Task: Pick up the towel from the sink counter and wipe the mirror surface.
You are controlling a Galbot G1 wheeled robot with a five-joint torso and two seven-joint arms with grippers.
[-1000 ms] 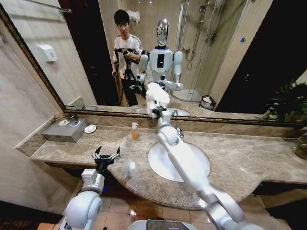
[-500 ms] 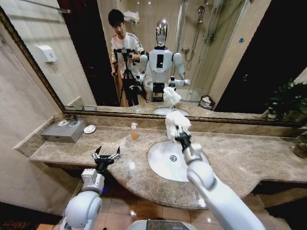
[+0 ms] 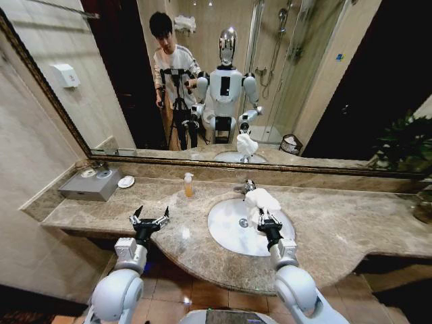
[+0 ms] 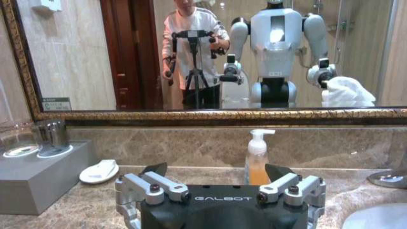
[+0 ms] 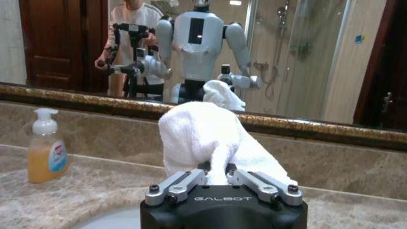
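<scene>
Now the right gripper, jaws pinching the white towel, has drawn back from the mirror to above the basin, suggesting wiping has paused; the left gripper hovers spread at the marble counter's front edge.

The towel hides the right gripper's fingertips, and the soap bottle's label is unreadable.

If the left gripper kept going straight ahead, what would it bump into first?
Probably the orange-filled soap pump bottle, standing straight ahead of the open left gripper on the beige marble counter, though depth is hard to judge.
</scene>
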